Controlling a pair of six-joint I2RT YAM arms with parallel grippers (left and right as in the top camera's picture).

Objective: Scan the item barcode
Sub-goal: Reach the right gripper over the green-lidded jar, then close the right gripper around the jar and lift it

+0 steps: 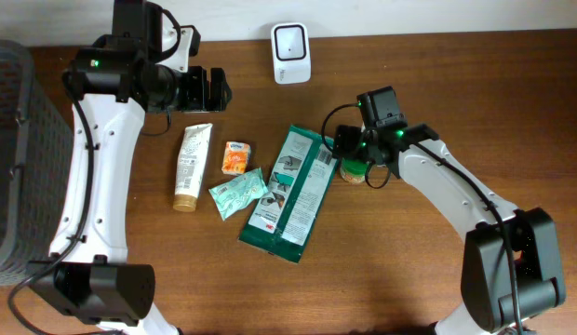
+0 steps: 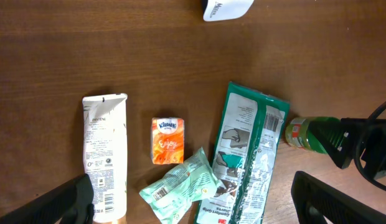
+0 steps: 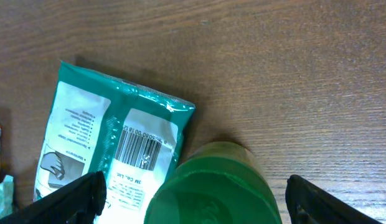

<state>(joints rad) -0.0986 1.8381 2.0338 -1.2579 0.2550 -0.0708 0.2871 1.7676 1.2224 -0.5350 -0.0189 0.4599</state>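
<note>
Left tool (image 1: 207, 90): hanging wide and empty, behind the tube (image 2: 106, 155).
Right tool (image 3: 193, 186): standing wide, straddling the green bottle (image 2: 311, 134).
Bottle: standing on the worktop (image 1: 409, 270), just beside the pouch's (image 1: 293, 191) top corner.
Writing: pouch showing a barcode (image 3: 140, 152) and "3M"; orange pack (image 2: 167, 140) reading "Kleenex", "Enjoy".
Room: bare worktop lying open at front right; basket (image 1: 14, 158) sitting at the left edge, scanner (image 1: 291, 40) at the back.

Small green bottle (image 1: 353, 171) (white label with red mark at one end) standing upright; white barcode scanner (image 1: 291, 53) well apart, upright.
</note>
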